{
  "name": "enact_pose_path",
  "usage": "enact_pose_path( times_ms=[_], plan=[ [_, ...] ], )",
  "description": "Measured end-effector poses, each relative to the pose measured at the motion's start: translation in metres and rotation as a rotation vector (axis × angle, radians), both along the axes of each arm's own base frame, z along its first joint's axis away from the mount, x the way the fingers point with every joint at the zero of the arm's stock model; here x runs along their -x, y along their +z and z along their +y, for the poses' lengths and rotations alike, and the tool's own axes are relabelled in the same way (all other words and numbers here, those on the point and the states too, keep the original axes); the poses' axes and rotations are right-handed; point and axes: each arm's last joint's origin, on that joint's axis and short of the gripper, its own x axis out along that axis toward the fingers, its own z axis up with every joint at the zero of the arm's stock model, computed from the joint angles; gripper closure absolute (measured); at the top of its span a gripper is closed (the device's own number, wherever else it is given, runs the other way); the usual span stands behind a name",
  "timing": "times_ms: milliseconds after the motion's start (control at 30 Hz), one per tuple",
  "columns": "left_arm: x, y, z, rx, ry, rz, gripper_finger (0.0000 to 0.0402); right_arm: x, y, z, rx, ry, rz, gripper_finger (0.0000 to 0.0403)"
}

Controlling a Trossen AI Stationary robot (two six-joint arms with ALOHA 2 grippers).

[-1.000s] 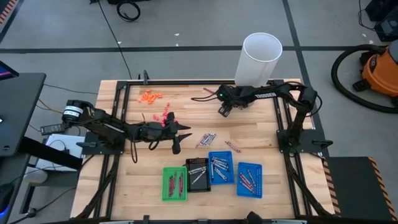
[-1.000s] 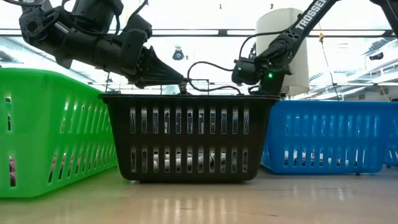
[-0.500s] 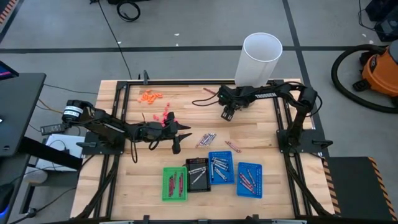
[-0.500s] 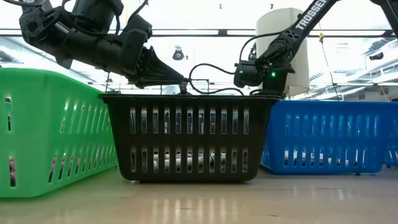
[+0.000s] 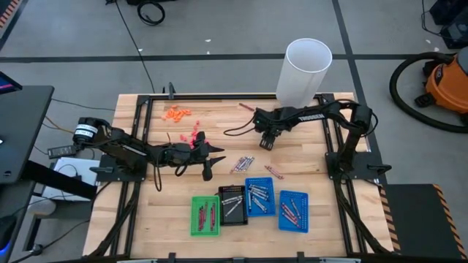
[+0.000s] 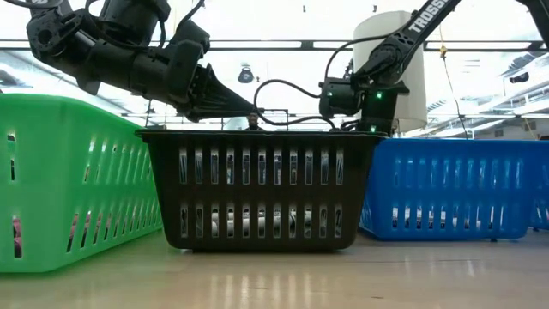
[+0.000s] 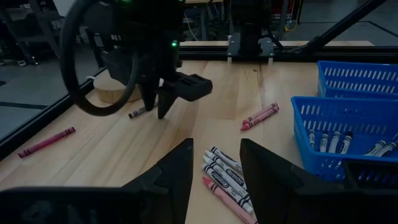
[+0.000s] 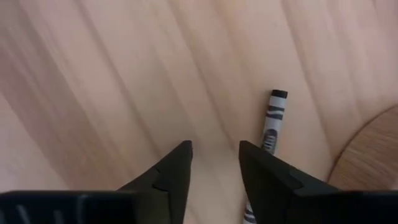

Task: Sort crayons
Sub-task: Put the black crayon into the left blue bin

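Right pincer (image 5: 267, 143) has descended toward a grey crayon (image 8: 271, 127), jaws apart, empty; left pincer (image 7: 214, 171) open, empty; pickup imminent.

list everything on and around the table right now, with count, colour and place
trays: four, one green, one black, two blue, in a row at the near edge, crayons inside
loose crayons: a small grey bunch mid-table, two red beside it, one at the far edge
orange bits: cluster, far left
pink bits: cluster, by the left arm
tube: one, white, far edge
vacuum: one, orange, on the floor at right
left gripper: mid-left, jaws open
right gripper: far centre, jaws open, empty
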Motion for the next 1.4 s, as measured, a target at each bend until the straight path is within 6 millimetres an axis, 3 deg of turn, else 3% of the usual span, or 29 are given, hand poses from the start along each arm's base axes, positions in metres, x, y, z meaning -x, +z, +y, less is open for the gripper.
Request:
enact_pose_path(
  times_ms=[333,400,667,967,1200,1400],
  plan=[
    [0.000,0.000,0.000,0.000,0.000,0.000,0.0260,-0.002,-0.001,0.007,-0.013,0.020,0.002,0.0384],
    [0.000,0.000,0.000,0.000,0.000,0.000,0.0260,-0.003,-0.001,0.011,-0.012,0.029,0.007,0.0395],
    [0.000,0.000,0.000,0.000,0.000,0.000,0.0260,-0.005,0.004,0.035,-0.039,0.087,0.019,0.0397],
    [0.000,0.000,0.000,0.000,0.000,0.001,0.0260,-0.005,0.041,0.063,0.028,0.132,-0.102,0.0396],
    [0.000,0.000,0.000,0.000,0.000,0.001,0.0260,0.002,0.052,0.045,0.158,0.032,-0.111,0.0354],
    [0.000,0.000,0.000,0.000,0.000,0.001,0.0260,0.013,0.031,0.019,0.167,-0.066,-0.092,0.0296]
  ],
)
